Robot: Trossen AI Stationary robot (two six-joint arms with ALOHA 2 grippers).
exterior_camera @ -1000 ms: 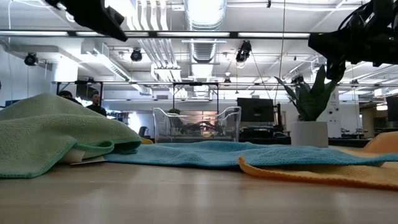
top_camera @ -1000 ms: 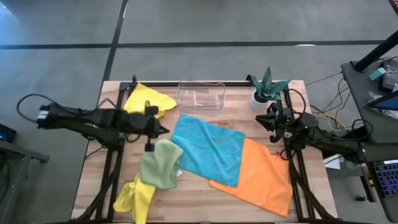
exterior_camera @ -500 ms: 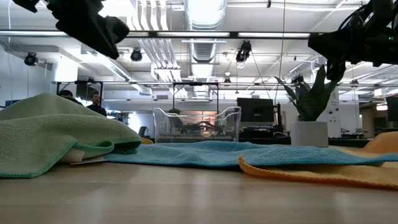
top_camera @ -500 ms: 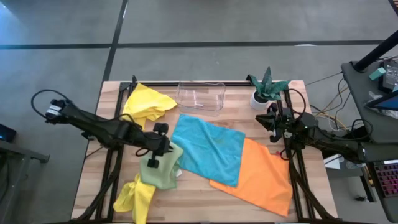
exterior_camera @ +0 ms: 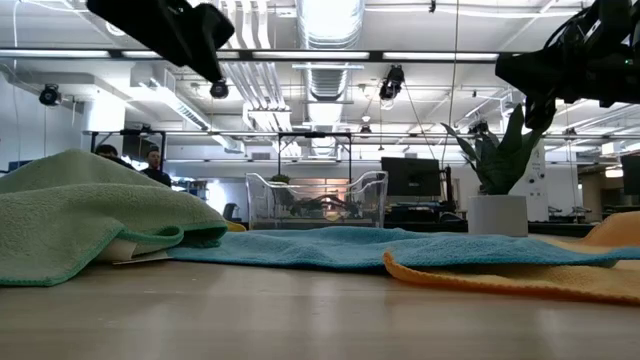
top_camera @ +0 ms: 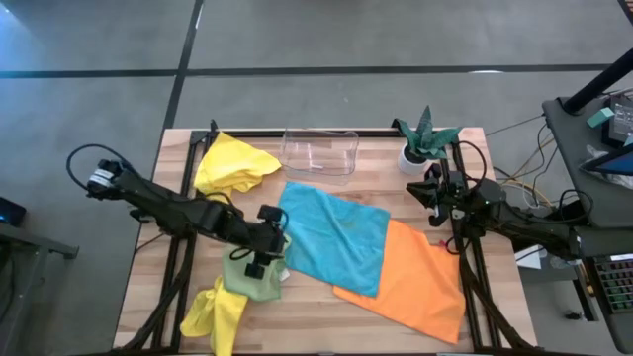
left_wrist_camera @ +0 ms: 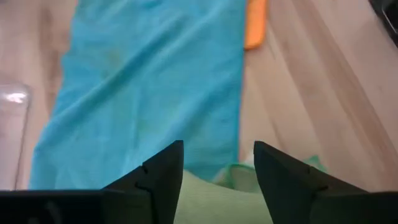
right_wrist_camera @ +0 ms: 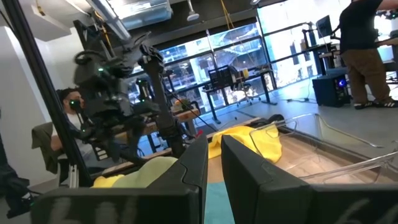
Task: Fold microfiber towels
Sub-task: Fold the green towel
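Four towels lay about the blue towel (top_camera: 331, 237), which was spread flat mid-table: the orange towel (top_camera: 410, 282) overlapped its far-right edge, the green towel (top_camera: 255, 272) sat bunched against its left edge, one yellow towel (top_camera: 233, 163) was heaped beyond that, and another yellow towel (top_camera: 216, 314) lay crumpled nearest the front. The left gripper (top_camera: 265, 240) hovered over the green towel, fingers apart and empty, probably lining up a grab. The right gripper (top_camera: 423, 188) waited beside the plant (top_camera: 425, 138), fingers nearly together, holding nothing.
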